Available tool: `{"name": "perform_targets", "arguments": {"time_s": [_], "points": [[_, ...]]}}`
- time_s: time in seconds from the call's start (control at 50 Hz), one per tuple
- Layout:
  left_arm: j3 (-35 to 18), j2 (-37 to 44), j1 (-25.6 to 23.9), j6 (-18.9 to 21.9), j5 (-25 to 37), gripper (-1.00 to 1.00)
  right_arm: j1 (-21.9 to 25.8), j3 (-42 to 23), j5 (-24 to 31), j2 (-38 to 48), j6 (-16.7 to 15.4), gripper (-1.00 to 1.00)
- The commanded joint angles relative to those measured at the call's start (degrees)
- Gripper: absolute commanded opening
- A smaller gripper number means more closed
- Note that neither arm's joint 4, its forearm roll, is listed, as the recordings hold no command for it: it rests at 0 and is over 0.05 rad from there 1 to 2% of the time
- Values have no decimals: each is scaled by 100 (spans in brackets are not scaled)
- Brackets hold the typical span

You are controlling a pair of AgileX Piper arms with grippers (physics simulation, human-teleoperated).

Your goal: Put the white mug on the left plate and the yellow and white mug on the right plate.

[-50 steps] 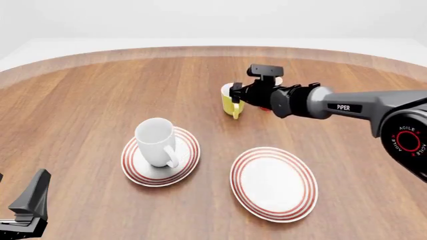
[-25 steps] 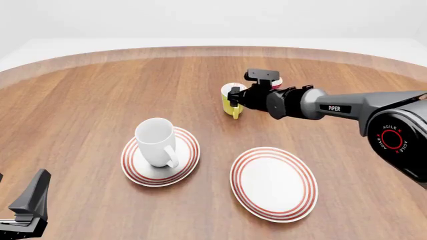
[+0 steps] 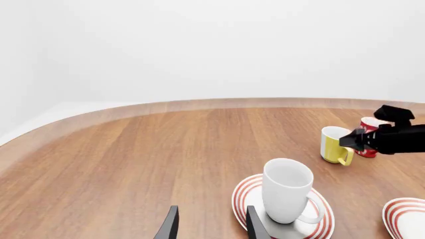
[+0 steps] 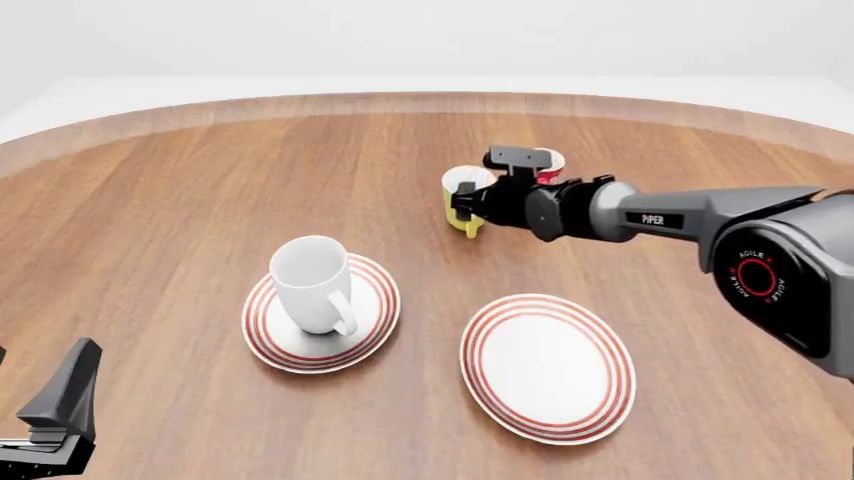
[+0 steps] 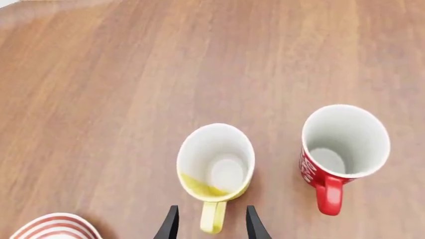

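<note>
From the front, three cups and two plates share the table: the white mug stands upright on the left plate, the right plate lies bare nearer the near edge, and the yellow and white mug stands toward the far edge beside a red cup. The right gripper hovers at the yellow mug's handle. The left gripper waits apart, jaws narrowly parted. In the right wrist view, the open jaws straddle the yellow handle without touching.
</note>
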Motion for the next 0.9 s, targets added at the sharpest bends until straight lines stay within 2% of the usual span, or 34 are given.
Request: {"name": "perform_targets", "arguments": {"time_s": [0.02,0.44,0.5,0.9], "points": [[0,0,0,0,0,100,-16,-118,120,134,-4,100],[0,0,0,0,0,100,1,-327,327,326,-6,100],[0,0,0,0,0,100,42,-342,384,355,85,100],[0,0,0,0,0,100,155,-511,552,489,183,100]]}}
